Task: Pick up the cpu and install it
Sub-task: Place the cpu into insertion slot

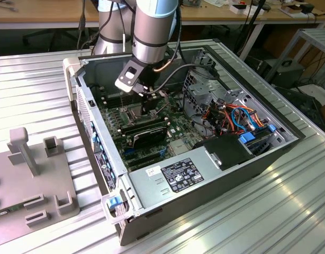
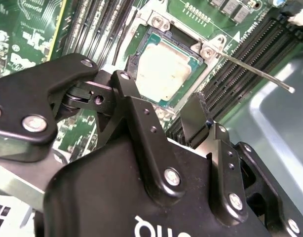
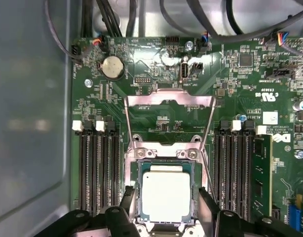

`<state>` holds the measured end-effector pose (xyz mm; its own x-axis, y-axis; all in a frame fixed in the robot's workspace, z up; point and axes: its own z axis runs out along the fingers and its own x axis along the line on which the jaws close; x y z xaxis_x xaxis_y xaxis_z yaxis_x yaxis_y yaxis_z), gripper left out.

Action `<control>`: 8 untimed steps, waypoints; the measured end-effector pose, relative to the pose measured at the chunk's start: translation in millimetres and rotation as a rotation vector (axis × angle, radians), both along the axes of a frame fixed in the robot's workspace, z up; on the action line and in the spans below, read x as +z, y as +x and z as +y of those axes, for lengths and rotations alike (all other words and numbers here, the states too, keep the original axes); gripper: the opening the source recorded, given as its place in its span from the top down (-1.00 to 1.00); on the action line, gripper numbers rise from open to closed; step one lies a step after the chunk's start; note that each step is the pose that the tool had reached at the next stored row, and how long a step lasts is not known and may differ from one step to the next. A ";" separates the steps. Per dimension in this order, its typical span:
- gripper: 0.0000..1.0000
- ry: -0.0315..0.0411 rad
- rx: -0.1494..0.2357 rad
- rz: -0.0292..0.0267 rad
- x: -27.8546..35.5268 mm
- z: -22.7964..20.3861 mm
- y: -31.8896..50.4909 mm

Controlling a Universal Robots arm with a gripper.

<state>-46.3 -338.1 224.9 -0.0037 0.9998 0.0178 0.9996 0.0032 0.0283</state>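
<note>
One open computer case [image 1: 99, 138] sits mid-frame in the exterior view, holding one motherboard [image 3: 156, 74]. One cpu [image 3: 166, 196] lies flat in the single socket [image 3: 164, 150] on that board, between two banks of memory slots [image 3: 99, 168]. The gripper [image 3: 167, 205] hangs right over the cpu with its jaws released, and its two fingers [image 3: 130, 197] straddle the chip, one on each side. One grey fixture plate [image 1: 30, 180] lies at the exterior view's lower left.

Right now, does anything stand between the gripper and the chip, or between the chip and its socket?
Nothing visible does. The chip already lies in the socket, whose metal cover frame is swung open. The gripper hangs over it, one finger on each side, with no cable or part between.
</note>
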 end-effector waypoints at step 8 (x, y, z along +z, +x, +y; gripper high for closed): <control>-0.24 -0.0005 0.000 0.0000 25.7 0.0 0.0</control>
<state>-46.3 -338.1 250.6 -0.0037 0.9998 0.0173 0.9996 0.0033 0.0283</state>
